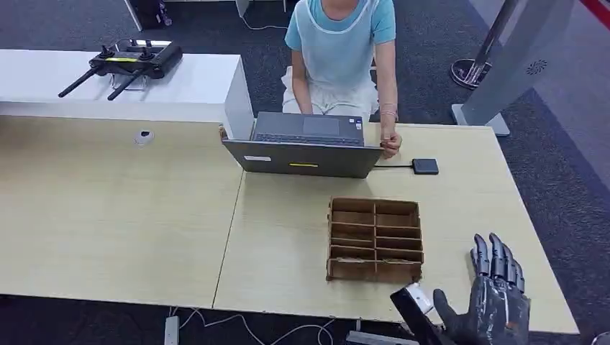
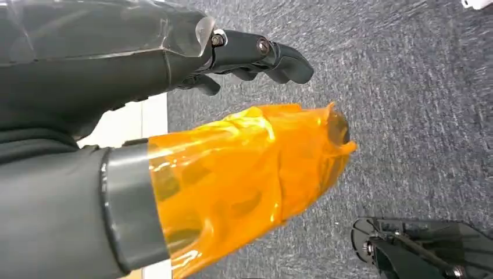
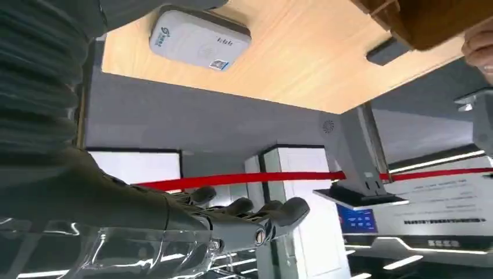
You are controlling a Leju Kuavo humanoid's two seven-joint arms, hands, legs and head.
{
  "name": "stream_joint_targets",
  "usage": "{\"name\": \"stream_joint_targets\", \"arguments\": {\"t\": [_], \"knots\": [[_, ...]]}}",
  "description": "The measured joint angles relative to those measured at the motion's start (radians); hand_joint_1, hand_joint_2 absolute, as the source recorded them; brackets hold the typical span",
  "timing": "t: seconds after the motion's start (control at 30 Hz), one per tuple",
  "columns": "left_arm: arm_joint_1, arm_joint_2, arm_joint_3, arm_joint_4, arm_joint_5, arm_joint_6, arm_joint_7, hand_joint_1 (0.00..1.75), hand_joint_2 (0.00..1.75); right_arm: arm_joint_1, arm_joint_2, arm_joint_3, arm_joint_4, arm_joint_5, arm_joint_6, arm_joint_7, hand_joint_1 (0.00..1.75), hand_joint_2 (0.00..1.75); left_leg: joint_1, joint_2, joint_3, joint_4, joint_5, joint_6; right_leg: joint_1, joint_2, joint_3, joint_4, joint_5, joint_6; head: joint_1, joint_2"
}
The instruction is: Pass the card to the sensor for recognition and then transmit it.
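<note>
My right hand point(image 1: 496, 295) hovers over the table's front right corner with its fingers point(image 3: 256, 212) stretched out and apart, holding nothing. Beneath the hand lies a small white-grey sensor box point(image 1: 416, 293), which the right wrist view shows flat on the wood point(image 3: 200, 39). A brown cardboard divider box point(image 1: 375, 239) stands left of and beyond the hand; what lies in its slots I cannot tell. My left hand point(image 2: 256, 55) hangs over grey carpet beside the table, with its orange-wrapped thumb point(image 2: 250, 174) apart from loosely bent fingers and nothing in it.
A person point(image 1: 342, 50) sits across the table behind a grey laptop point(image 1: 306, 147), one hand point(image 1: 389, 146) at its right edge. A small black pad point(image 1: 425, 166) is wired to the laptop. A black controller point(image 1: 133, 63) lies on the white counter at the back left.
</note>
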State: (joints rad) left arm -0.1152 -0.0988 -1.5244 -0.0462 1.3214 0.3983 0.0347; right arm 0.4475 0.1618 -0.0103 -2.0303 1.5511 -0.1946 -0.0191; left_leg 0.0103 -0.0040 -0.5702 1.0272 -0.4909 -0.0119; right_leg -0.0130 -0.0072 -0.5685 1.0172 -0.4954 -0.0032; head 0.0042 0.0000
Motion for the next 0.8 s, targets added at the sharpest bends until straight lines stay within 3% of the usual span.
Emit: {"name": "stream_joint_targets", "arguments": {"t": [0.4, 0.8], "knots": [[-0.001, 0.004, 0.0, 0.0, -0.018, 0.0, -0.001, 0.0, 0.0, -0.017, -0.046, 0.053, 0.045, 0.0, 0.008, 0.023, 0.0, 1.75, 0.0, 0.0, 0.0, 0.0, 0.0, 0.0, 0.0, 0.0, 0.0, 0.0, 0.0, 0.0, 0.0, 0.0], [-0.006, 0.013, 0.0, 0.0, -0.064, -0.003, -0.003, 0.0, 0.0, -0.093, -0.121, 0.139, 0.177, -0.011, 0.005, 0.065, 0.0, 1.75, 0.0, 0.0, 0.0, 0.0, 0.0, 0.0, 0.0, 0.0, 0.0, 0.0, 0.0, 0.0, 0.0, 0.0]]}}
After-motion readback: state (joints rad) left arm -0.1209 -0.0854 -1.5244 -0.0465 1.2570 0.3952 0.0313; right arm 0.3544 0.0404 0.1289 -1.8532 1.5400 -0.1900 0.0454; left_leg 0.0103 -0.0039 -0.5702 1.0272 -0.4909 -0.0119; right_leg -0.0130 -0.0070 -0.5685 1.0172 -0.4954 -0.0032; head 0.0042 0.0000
